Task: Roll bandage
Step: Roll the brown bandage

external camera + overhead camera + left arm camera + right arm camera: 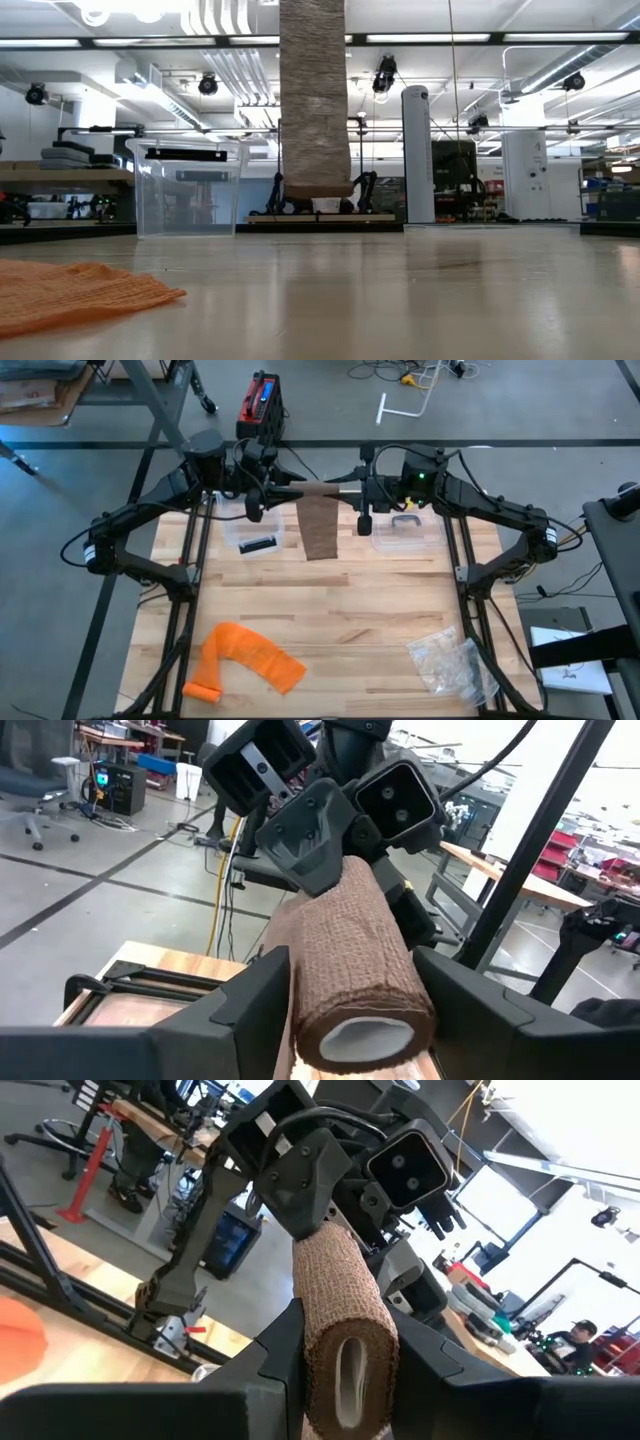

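My right gripper [340,1350] squeezes one end of the roll [320,489], and my left gripper [350,1010] is around the other end, jaws not fully closed. The roll hangs above the table's [380,620] far edge, its tail [319,528] hanging down. It looks soft and light, so I would hold it at the ends.

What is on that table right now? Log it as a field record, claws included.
held item: brown bandage roll, above the table's far edge, tail hanging down
right claw: shut on one end of the roll
left claw: at the roll's other end
on table: orange bandage, near left; two clear boxes, far side; plastic bag, near right
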